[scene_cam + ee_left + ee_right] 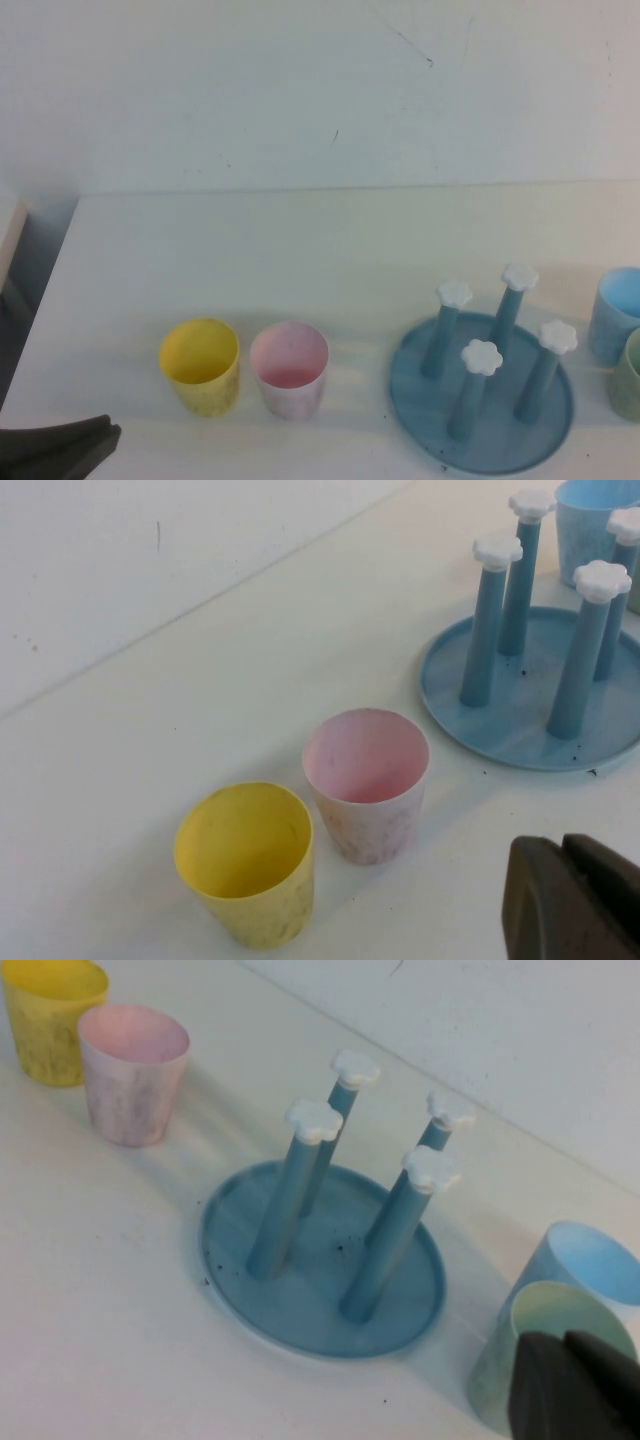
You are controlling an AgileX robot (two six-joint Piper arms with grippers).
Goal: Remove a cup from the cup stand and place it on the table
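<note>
Item: round blue plastic cup stand (pixel 481 415), four pegs bare. Pale mint-green plastic cup (pixel 630 375) stands on white table (pixel 300 250); your task looks done. Left gripper (pixel 55 445) high beside the yellow cup, right gripper (pixel 575 1385) by the mint cup; pincer state of either: cannot tell.

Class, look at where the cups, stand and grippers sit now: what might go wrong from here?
1. The right gripper hangs high, clear of the mint cup, which touches the light blue cup; a nudge might topple both.
2. The left gripper sits near the yellow cup; a sweep may hit it.
</note>
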